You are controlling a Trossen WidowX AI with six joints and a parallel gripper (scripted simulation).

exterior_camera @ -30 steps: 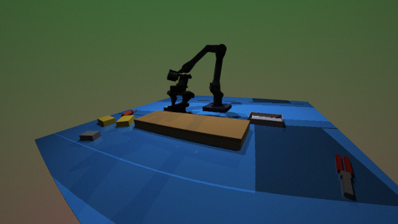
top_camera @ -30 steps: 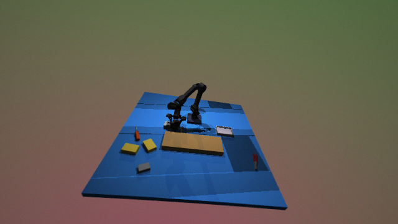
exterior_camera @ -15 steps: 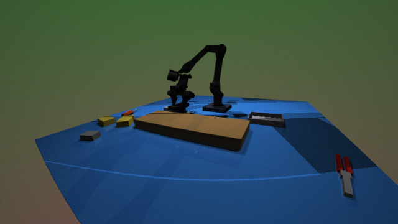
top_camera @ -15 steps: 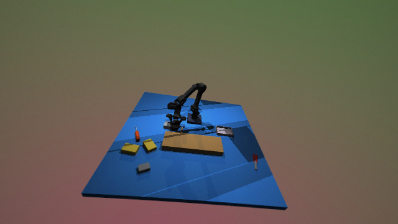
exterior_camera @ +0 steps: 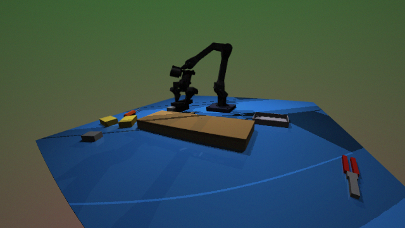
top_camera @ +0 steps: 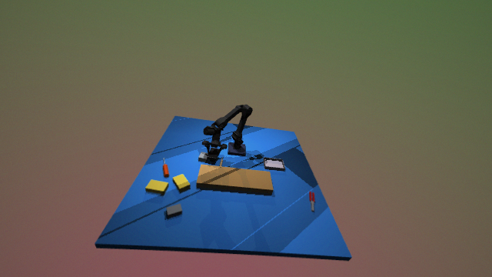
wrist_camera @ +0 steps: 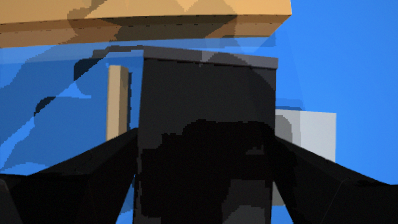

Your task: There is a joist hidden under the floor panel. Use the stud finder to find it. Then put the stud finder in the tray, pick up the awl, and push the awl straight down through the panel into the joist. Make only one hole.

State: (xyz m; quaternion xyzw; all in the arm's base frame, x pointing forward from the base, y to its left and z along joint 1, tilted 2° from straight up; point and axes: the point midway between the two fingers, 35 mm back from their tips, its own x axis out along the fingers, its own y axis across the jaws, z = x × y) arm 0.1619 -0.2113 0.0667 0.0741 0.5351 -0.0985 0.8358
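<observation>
The stud finder, a dark block (wrist_camera: 205, 90) (exterior_camera: 180, 106), stands behind the floor panel, between the fingers. My gripper (top_camera: 212, 157) (exterior_camera: 181, 102) (wrist_camera: 205, 138) points down and is shut on it, with a finger against each side. Whether it touches the table is hard to tell. The awl (top_camera: 221, 161) (wrist_camera: 117, 100) lies close beside it, its tan handle toward the panel; the fingers hide its shaft in the wrist view. The orange-tan floor panel (top_camera: 238, 180) (exterior_camera: 202, 126) (wrist_camera: 250, 7) lies in front; no joist shows. The tray (top_camera: 274, 168) (exterior_camera: 272, 123) is right of the arm's base.
A pale grey block (top_camera: 202, 156) (exterior_camera: 171, 108) (wrist_camera: 317, 130) sits close on the gripper's other side. An orange screwdriver (top_camera: 166, 170), two yellow blocks (top_camera: 157, 185) (top_camera: 181, 181) and a grey block (top_camera: 174, 210) lie left. Red-handled pliers (top_camera: 312, 198) (exterior_camera: 353, 183) lie far right.
</observation>
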